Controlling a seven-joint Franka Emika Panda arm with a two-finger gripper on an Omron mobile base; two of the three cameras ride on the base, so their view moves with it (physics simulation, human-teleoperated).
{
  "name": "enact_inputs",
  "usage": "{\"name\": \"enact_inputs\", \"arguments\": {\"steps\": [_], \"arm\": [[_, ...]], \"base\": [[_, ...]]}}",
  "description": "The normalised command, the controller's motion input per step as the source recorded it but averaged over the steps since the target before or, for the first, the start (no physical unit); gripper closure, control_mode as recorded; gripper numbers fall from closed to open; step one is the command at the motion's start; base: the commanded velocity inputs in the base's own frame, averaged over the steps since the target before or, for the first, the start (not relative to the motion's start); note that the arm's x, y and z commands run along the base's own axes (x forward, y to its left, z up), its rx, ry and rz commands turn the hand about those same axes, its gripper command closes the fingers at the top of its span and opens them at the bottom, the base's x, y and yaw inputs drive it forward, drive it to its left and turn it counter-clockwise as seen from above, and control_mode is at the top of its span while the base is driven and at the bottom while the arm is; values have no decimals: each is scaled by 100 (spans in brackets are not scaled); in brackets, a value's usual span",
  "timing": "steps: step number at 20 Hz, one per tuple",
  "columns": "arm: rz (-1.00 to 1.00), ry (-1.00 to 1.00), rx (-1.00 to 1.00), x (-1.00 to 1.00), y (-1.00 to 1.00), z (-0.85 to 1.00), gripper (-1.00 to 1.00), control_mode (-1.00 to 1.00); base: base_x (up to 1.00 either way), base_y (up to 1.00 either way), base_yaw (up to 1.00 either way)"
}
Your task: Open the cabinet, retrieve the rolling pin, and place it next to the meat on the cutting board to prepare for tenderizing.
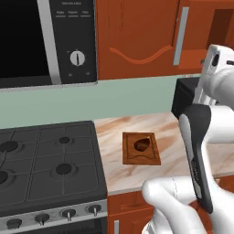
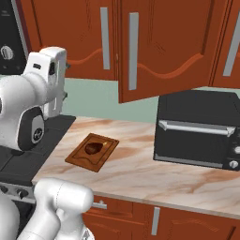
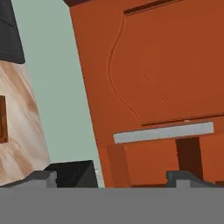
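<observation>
Cabinet point(image 1: 137, 39) doors hang above our counter point(image 1: 169, 157) in the left base view, over the cutting board point(image 1: 141, 149) carrying the meat point(image 1: 141, 145). From the right base view, one door stands ajar. Through the hand view, our gripper point(image 3: 113, 177) faces a handle point(image 3: 164, 132), fingers spread apart, empty.

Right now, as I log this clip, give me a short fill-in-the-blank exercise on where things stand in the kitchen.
1. The meat lies on the ____.
2. The cutting board sits on the counter between the stove and the black ____.
3. One door of the cabinet stands slightly ____.
4. The gripper, facing a grey bar handle, has its jaws ____.

Missing words: cutting board; toaster oven; ajar; open
</observation>
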Motion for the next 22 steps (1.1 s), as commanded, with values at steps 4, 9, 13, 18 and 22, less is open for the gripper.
{"name": "enact_inputs", "arguments": {"steps": [4,9,13,18,22], "arm": [[-38,17,-32,40,-1,-14,-100,-100],[-26,3,-23,20,-22,-35,-100,-100],[-21,0,-15,29,-39,-20,-100,-100],[-21,0,-10,41,-34,-4,-100,-100],[-21,0,-2,53,-18,0,-100,-100]], "base": [[0,0,0],[0,0,0],[0,0,0],[0,0,0],[0,0,0]]}}
